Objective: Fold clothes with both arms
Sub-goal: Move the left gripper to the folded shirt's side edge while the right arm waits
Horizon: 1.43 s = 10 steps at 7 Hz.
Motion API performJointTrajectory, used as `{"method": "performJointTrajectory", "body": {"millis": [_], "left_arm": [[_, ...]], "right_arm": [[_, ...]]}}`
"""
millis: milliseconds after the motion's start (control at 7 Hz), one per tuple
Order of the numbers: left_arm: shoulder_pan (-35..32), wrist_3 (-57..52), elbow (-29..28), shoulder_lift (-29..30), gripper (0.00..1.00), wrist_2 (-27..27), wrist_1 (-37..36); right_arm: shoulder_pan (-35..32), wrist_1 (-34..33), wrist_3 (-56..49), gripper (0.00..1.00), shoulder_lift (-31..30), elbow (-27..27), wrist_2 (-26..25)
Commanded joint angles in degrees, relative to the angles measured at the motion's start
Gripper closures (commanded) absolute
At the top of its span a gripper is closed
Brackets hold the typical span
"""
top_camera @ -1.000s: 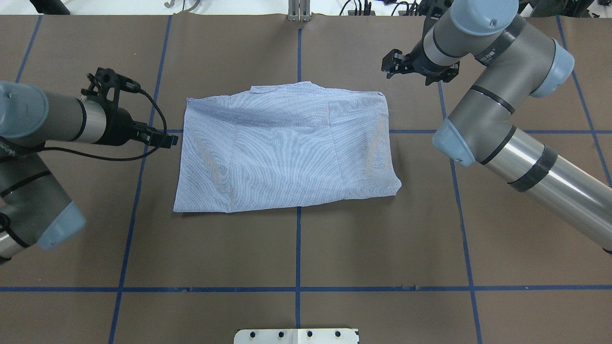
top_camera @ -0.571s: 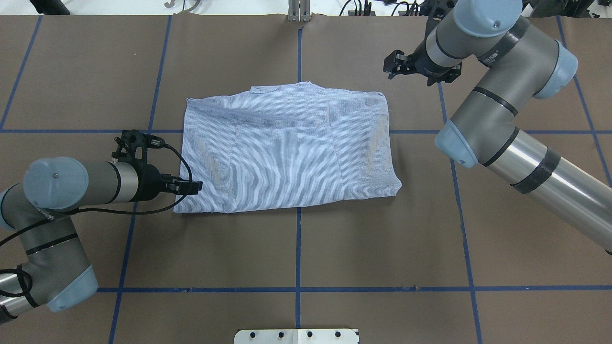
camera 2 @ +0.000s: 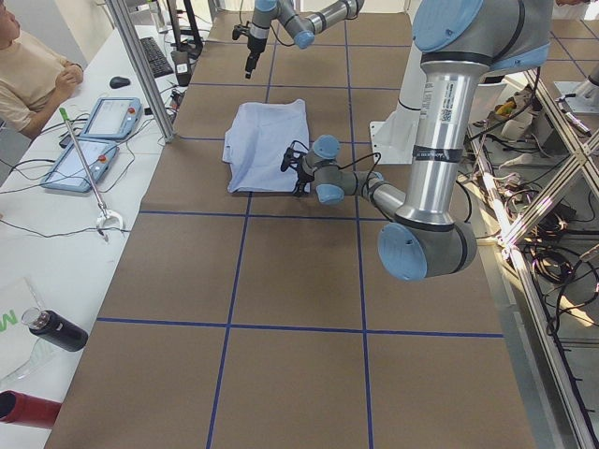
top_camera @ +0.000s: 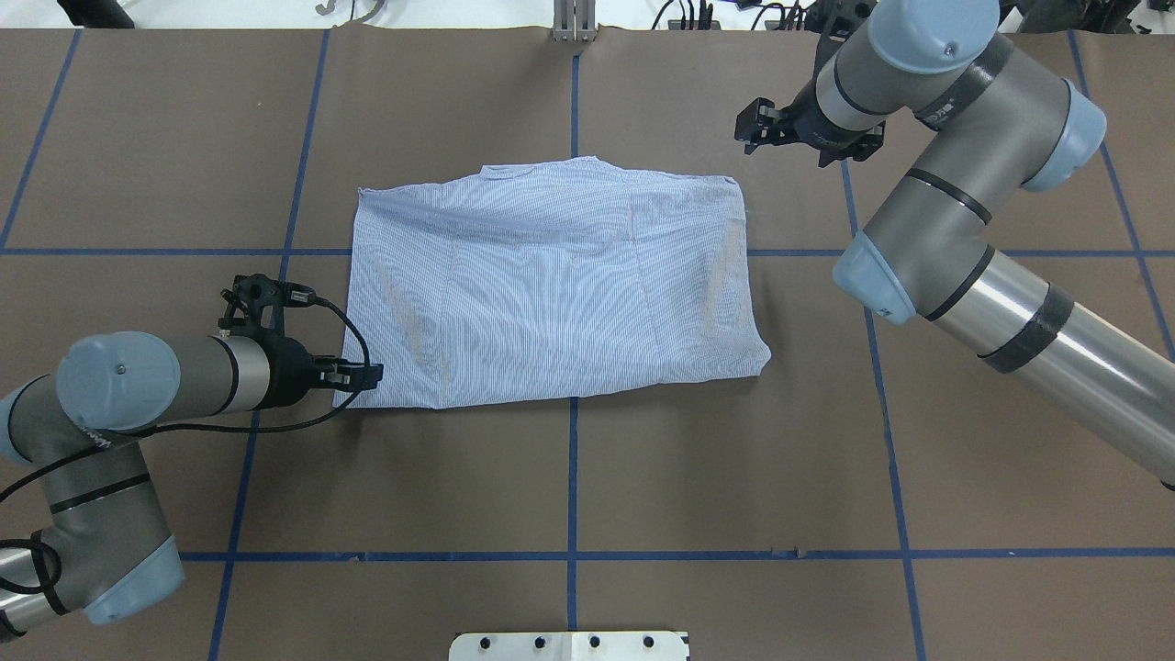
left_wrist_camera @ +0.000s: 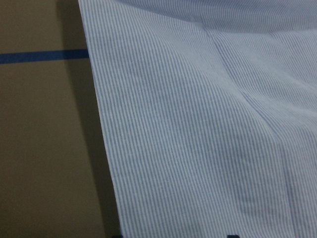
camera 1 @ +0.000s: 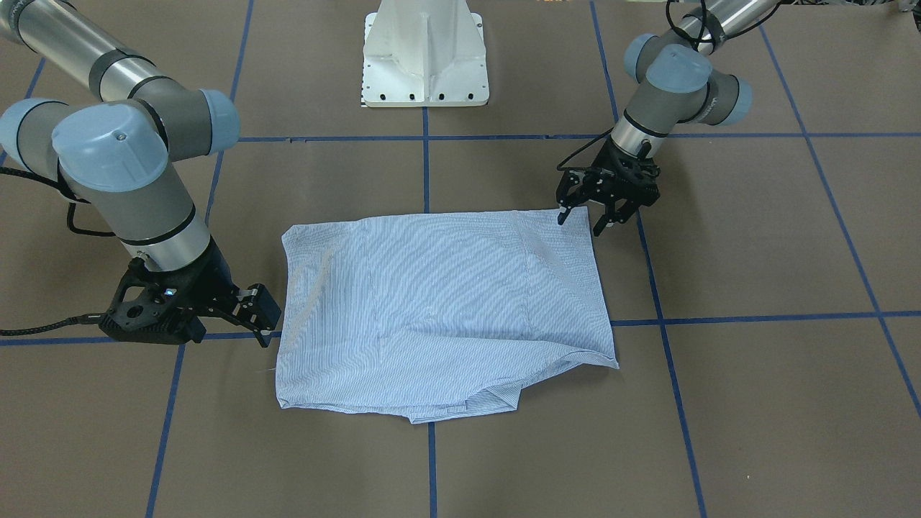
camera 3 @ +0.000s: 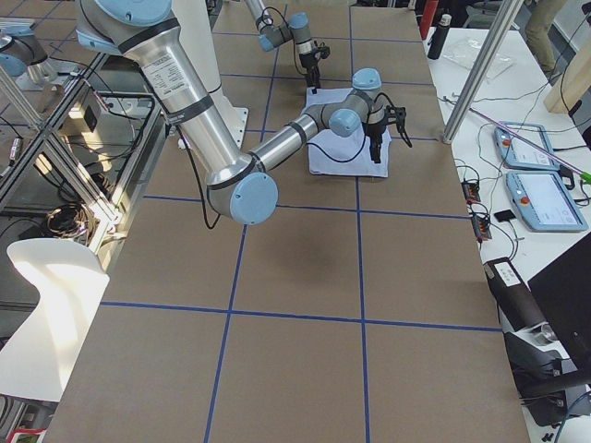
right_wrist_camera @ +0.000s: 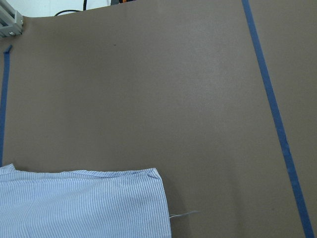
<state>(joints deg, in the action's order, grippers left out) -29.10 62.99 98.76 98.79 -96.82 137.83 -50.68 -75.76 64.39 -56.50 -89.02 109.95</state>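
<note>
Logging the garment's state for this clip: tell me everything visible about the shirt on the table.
The shirt is thin, light blue-and-white fine-striped cloth. It is folded into a rough rectangle and lies flat on the brown table with soft creases. Faint tan diagonal bands show through near both ends. A small folded layer pokes out at its far edge. The open left gripper is at its near left corner. The right gripper hangs clear beyond the far right corner.
</note>
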Motion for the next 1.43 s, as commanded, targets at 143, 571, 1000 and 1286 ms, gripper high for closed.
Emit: {"method": "performJointTrajectory", "body": {"millis": [143,571,1000,1286], "left_arm": [[1.5,1.51,0.12,-0.26,0.46,0.14,-0.02],[2.38,2.84,0.38,-0.17,1.0,0.05,0.07],[1.25,1.88,0.47,-0.18,1.0,-0.21,-0.19],[-6.97,-8.7,-0.67,0.87,1.0,-0.56,-1.5]], "right_arm": [[0.05,0.0,-0.06,0.0,0.08,0.08,0.0],[0.14,0.17,0.03,0.0,0.08,0.16,0.0],[0.23,0.35,0.03,0.0,0.16,0.51,-0.09],[0.31,0.35,0.03,0.0,0.16,0.6,-0.09]]}}
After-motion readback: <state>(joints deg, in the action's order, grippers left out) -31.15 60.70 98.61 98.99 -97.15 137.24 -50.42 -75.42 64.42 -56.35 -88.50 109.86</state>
